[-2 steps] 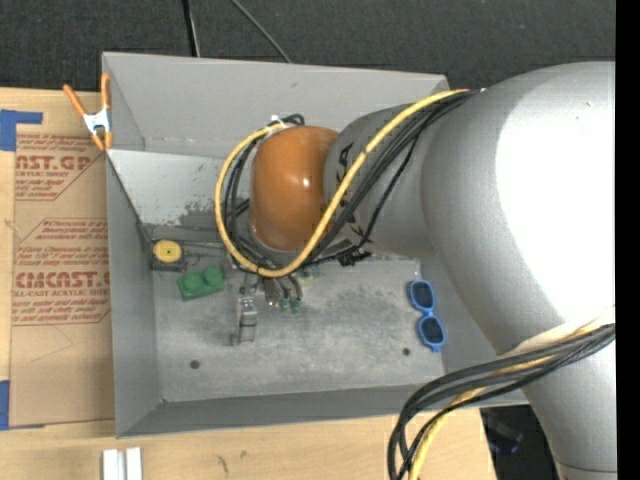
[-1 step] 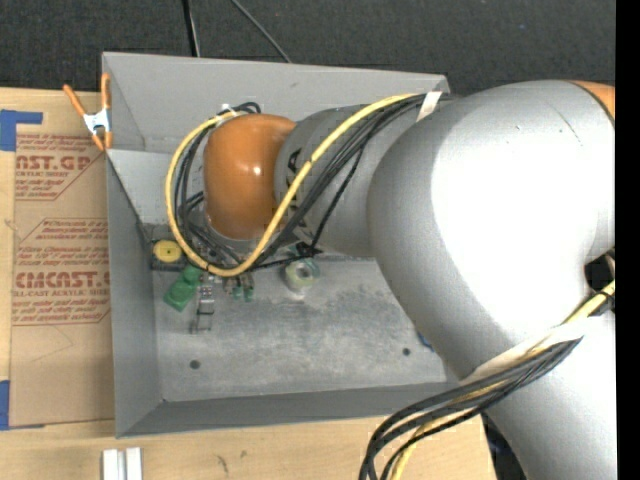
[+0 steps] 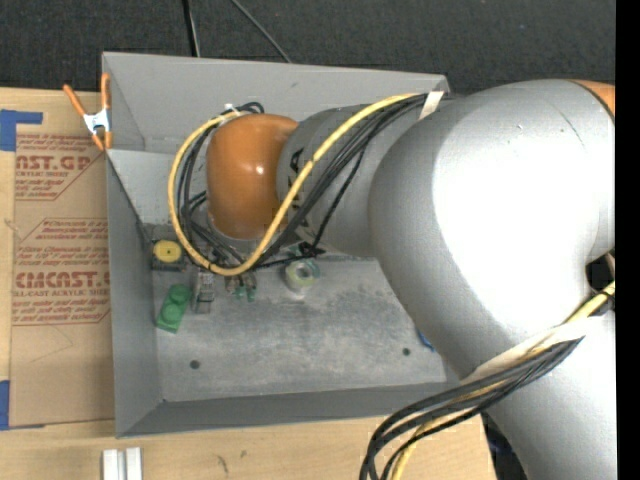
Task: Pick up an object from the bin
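Observation:
My gripper hangs below the orange wrist cover, low over the left part of the bin floor. Its two fingertips stand apart, open, and nothing shows between them. A small green block lies just left of the left fingertip, near the bin's left wall and apart from it. A yellow round piece sits further back against the left wall. A pale round cap-like thing with a green tinge lies to the right of the right fingertip.
The large silver arm covers the right half and back of the bin. A bit of something blue peeks out at the arm's edge on the right. Bare grey floor runs along the front of the bin.

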### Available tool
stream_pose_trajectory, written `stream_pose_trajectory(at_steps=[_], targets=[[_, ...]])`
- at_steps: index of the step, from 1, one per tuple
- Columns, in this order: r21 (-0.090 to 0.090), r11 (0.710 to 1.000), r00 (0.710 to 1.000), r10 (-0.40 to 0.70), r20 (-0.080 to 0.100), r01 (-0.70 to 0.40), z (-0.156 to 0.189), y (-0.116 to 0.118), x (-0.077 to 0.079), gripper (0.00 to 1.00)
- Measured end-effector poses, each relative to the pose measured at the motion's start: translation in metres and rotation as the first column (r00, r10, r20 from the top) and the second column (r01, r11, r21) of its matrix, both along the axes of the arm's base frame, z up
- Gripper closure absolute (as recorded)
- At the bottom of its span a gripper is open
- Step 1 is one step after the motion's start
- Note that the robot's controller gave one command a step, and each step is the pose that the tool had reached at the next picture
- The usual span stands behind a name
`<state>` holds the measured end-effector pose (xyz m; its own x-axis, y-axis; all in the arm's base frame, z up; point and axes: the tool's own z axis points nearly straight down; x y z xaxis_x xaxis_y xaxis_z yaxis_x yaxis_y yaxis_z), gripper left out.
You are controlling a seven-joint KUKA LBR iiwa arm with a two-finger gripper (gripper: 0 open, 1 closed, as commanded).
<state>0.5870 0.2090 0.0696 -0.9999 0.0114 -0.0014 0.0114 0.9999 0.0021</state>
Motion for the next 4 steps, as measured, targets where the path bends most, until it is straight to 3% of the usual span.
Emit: stream_pose_trajectory(at_steps=[1, 2, 3, 4], targets=[[0.000, 1.000, 1.000, 0.000, 0.000, 0.000, 0.000, 0.000, 0.000, 0.00], [-0.002, 0.916, 0.916, 0.402, 0.001, -0.402, 0.001, 0.037, -0.023, 0.00], [-0.001, 0.916, 0.916, 0.401, 0.000, -0.401, 0.001, 0.037, -0.023, 1.00], [-0.005, 0.858, 0.857, 0.514, 0.009, -0.514, 0.150, -0.001, -0.027, 1.00]])
